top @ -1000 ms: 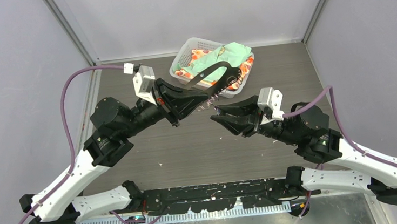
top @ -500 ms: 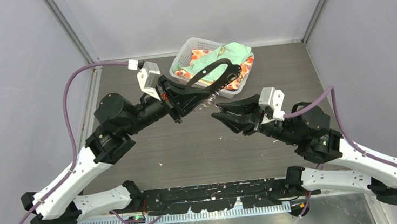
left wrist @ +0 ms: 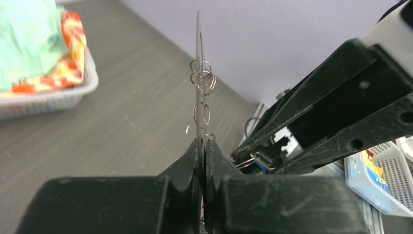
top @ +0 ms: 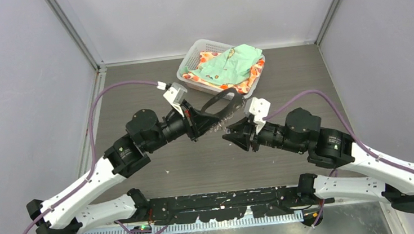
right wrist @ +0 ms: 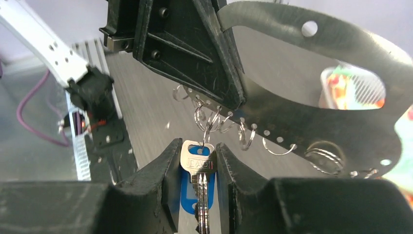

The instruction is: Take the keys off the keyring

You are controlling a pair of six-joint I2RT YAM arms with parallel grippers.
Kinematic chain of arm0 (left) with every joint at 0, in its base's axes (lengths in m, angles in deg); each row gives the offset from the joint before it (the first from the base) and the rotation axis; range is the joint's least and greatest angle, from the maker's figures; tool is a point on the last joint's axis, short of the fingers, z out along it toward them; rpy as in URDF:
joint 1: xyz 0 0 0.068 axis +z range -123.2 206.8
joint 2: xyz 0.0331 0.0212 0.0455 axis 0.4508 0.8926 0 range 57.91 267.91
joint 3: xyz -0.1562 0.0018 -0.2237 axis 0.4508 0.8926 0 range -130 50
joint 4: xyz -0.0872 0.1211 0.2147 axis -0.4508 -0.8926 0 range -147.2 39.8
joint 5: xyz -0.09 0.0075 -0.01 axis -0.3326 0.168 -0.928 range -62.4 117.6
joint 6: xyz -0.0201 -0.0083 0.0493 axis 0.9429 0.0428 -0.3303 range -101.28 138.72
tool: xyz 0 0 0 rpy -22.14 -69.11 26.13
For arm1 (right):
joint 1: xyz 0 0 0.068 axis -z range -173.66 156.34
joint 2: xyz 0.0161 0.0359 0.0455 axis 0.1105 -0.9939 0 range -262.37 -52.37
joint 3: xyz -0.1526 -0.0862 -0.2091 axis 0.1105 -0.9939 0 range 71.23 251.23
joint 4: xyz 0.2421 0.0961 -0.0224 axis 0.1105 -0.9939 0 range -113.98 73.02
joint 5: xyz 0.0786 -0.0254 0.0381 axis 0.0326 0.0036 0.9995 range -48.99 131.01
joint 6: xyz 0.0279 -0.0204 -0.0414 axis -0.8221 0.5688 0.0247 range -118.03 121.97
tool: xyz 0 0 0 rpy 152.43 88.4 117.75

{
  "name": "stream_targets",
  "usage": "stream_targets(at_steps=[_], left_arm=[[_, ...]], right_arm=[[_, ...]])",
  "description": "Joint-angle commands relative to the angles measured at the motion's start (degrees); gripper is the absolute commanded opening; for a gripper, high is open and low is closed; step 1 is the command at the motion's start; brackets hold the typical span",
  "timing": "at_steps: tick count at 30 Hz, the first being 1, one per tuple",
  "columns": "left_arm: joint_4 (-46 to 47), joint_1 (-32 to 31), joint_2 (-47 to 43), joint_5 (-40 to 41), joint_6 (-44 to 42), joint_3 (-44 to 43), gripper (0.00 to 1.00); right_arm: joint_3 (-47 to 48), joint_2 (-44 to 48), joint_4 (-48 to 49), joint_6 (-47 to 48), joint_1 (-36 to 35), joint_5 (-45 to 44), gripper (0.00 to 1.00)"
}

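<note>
The keyring (top: pixel 224 101) is a dark flat oval strap with a row of holes carrying several silvery split rings (right wrist: pixel 246 134). My left gripper (top: pixel 204 120) is shut on its lower edge and holds it above the table. In the left wrist view the gripper (left wrist: pixel 202 142) clamps the strap edge-on (left wrist: pixel 197 58). My right gripper (top: pixel 229 134) sits just below the strap. In the right wrist view this gripper (right wrist: pixel 197 146) is shut on a silvery key (right wrist: pixel 197 165) with a blue tag (right wrist: pixel 187 195) behind it. The key hangs from one split ring.
A white mesh basket (top: pixel 188 65) with green and orange cloth stands at the back centre; it also shows in the left wrist view (left wrist: pixel 63 97). Pale specks lie on the dark wooden table (top: pixel 135 95). Grey walls close in three sides.
My left gripper has moved down with the keyring. My right gripper has moved down too, and its jaws have closed on the key.
</note>
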Motion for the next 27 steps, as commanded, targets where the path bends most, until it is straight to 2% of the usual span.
stream_targets(at_steps=[1,4,7,12,20,27], left_arm=[[0.57,1.52,-3.07,7.61,1.29,7.56,0.08],[1.28,1.52,-4.18,6.64,2.18,10.79,0.22],[1.8,1.52,-5.47,3.73,2.45,12.64,0.33],[0.67,1.52,-7.57,3.98,1.83,14.01,0.49],[-3.48,1.52,-11.87,8.67,-1.82,15.24,0.57],[-6.02,1.52,-13.94,9.4,-5.8,15.82,0.66]], right_arm=[[7.39,0.36,-7.18,-4.29,-0.52,1.11,0.01],[10.87,-1.27,-11.37,-7.67,-0.49,-1.11,0.01],[13.71,-2.73,-13.71,-10.03,-0.56,-0.72,0.01],[16.76,-5.05,-16.91,-12.25,-0.52,-3.63,0.01],[19.11,-6.09,-18.43,-12.87,-0.55,-3.65,0.01],[20.01,-6.02,-18.72,-12.33,-0.52,-2.07,0.01]])
